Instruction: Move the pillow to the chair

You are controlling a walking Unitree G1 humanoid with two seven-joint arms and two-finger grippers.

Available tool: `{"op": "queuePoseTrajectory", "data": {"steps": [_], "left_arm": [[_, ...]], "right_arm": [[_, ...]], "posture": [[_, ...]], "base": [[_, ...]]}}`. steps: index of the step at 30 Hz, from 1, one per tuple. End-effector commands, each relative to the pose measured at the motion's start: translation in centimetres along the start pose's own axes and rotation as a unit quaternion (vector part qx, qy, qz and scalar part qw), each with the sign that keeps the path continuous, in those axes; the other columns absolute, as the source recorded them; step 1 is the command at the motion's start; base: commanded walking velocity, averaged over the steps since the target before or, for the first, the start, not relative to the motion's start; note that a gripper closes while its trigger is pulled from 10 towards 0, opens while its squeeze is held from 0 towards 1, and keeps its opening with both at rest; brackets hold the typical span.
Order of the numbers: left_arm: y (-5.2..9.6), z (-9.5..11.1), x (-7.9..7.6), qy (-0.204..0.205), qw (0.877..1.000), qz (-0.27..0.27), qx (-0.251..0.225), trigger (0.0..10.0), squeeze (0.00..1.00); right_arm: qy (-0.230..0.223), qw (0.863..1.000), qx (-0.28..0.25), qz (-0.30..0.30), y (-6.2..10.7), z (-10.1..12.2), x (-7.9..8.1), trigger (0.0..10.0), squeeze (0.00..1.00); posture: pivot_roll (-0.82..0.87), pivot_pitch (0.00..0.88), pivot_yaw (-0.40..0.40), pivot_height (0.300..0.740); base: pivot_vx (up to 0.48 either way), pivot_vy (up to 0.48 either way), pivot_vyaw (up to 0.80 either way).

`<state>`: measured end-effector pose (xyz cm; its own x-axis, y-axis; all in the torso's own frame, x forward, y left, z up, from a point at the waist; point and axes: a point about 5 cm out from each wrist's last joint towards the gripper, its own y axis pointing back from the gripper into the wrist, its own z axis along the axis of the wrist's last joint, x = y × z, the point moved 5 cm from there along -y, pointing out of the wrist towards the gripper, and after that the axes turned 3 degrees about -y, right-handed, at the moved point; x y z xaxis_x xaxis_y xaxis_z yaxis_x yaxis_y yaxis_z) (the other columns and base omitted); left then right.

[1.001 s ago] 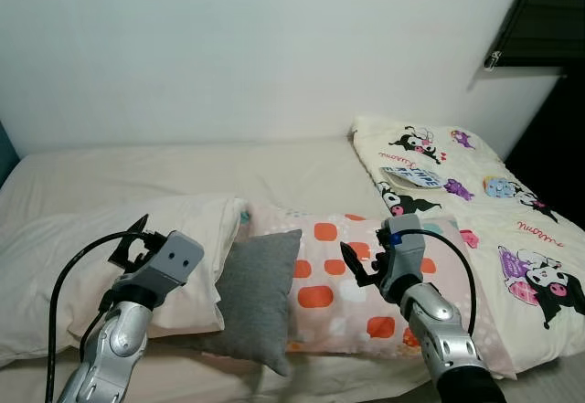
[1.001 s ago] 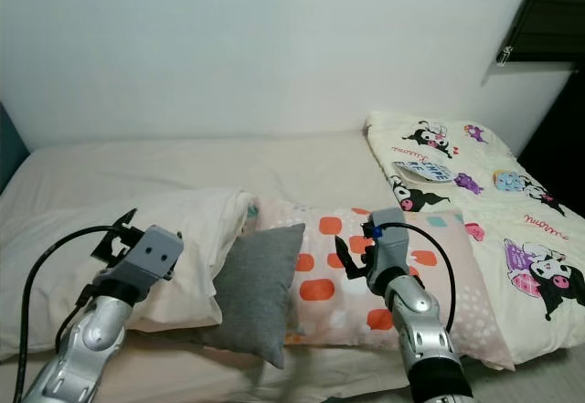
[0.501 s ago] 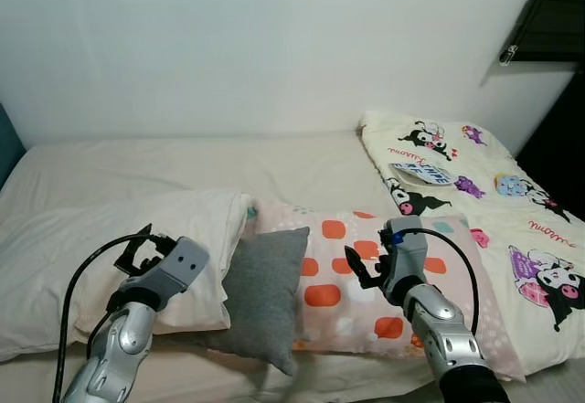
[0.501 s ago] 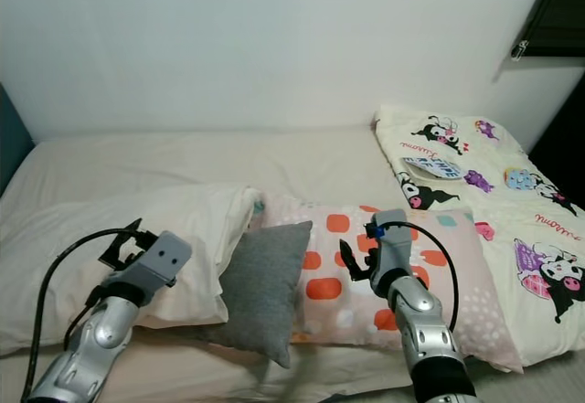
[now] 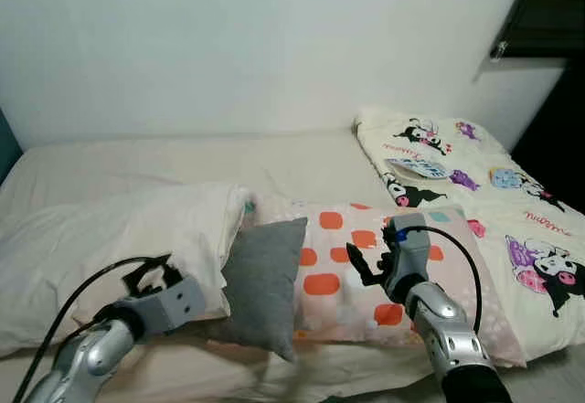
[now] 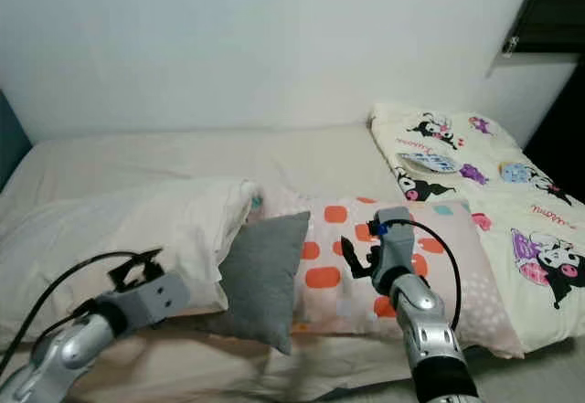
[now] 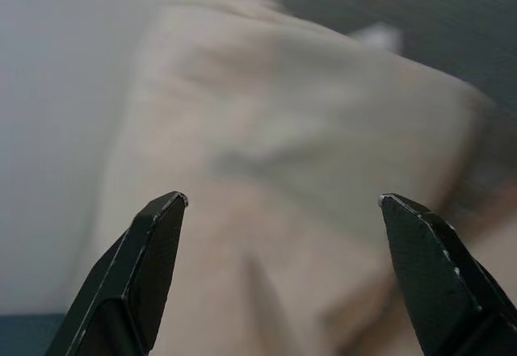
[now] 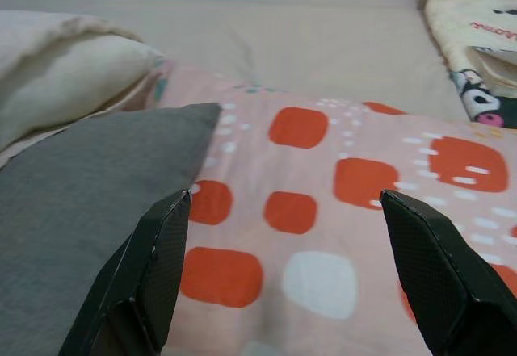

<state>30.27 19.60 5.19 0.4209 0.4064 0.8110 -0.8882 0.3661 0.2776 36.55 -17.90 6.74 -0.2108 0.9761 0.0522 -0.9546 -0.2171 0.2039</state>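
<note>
A small grey pillow (image 5: 260, 284) leans against a cream pillow (image 5: 110, 238) on the bed, with a pink pillow with orange squares (image 5: 322, 282) lying beside it. My left gripper (image 5: 151, 277) is open, low at the cream pillow's front corner, left of the grey pillow. The left wrist view shows blurred cream fabric (image 7: 275, 106) between the spread fingers. My right gripper (image 5: 359, 263) is open, hovering over the pink pillow just right of the grey one. The right wrist view shows the grey pillow (image 8: 89, 203) and pink pillow (image 8: 323, 178) ahead of the fingers.
The bed's cream sheet (image 5: 183, 156) runs back to a white wall. A folded blanket with cartoon prints (image 5: 484, 202) lies at the right. A dark window opening (image 5: 548, 10) sits at the upper right. A blue edge (image 5: 5, 147) shows at far left.
My left arm has dropped lower and nearer the bed's front edge. The right gripper stays over the pink pillow. The camera has shifted slightly.
</note>
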Motion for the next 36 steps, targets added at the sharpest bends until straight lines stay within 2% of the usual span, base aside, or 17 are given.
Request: {"op": "queuePoseTrajectory", "data": {"steps": [1,2,4,11,14,17,19,22,32,36], "left_arm": [[-0.4,-0.7,-1.3,-0.020,1.000,-0.018,0.015,10.0,0.00],[-0.6,-0.9,-1.3,-0.032,0.999,-0.009,0.021,10.0,0.00],[-1.4,-1.1,-0.6,-0.031,0.999,0.024,0.031,10.0,0.00],[-2.5,-1.3,0.6,-0.024,0.997,0.061,0.043,10.0,0.00],[-3.1,-1.6,2.0,-0.012,0.993,0.105,0.059,10.0,0.00],[-3.7,-2.0,1.1,-0.010,0.992,0.100,0.071,10.0,0.00],[-3.7,-2.0,1.1,-0.010,0.992,0.100,0.071,10.0,0.00],[-3.8,-1.9,0.0,-0.009,0.994,0.085,0.068,10.0,0.00],[-4.4,-1.9,0.2,0.008,0.995,0.078,0.063,10.0,0.00],[-4.5,-1.8,0.1,-0.002,0.995,0.074,0.060,10.0,0.00]], "right_arm": [[-0.003,1.000,0.007,-0.003,0.4,-0.4,-0.2,10.0,0.00],[-0.001,1.000,0.007,-0.003,0.5,-0.3,-0.2,10.0,0.00],[0.004,1.000,0.005,-0.004,0.6,-0.2,-0.3,10.0,0.00],[0.008,1.000,0.000,-0.006,1.0,0.1,-0.4,10.0,0.00],[0.008,1.000,-0.004,-0.008,1.3,0.3,-0.3,10.0,0.00],[0.008,1.000,-0.007,-0.010,1.6,0.6,-0.3,10.0,0.00],[0.008,1.000,-0.007,-0.010,1.6,0.6,-0.3,10.0,0.00],[0.005,1.000,-0.009,-0.012,2.0,0.7,-0.2,10.0,0.00],[-0.005,1.000,-0.009,-0.019,3.1,0.8,0.1,10.0,0.00],[-0.006,1.000,-0.009,-0.020,3.4,0.9,0.1,10.0,0.00]], "posture": [[0.06,0.000,-0.080,0.661],[0.06,0.000,-0.079,0.661],[0.05,0.000,-0.076,0.661],[0.03,0.010,-0.067,0.661],[0.03,0.027,-0.062,0.661],[0.01,0.044,-0.049,0.661],[0.01,0.044,-0.049,0.661],[0.01,0.065,-0.033,0.661],[-0.02,0.092,-0.014,0.661],[-0.03,0.105,-0.009,0.661]], "base": [[0.000,0.000,0.00],[0.000,0.000,0.00],[0.000,0.000,0.00],[0.000,0.000,0.00],[0.000,0.000,0.00],[0.000,0.000,0.00],[0.000,0.000,0.00],[0.000,0.000,0.00],[0.000,0.000,0.00],[0.000,0.000,0.00]]}}
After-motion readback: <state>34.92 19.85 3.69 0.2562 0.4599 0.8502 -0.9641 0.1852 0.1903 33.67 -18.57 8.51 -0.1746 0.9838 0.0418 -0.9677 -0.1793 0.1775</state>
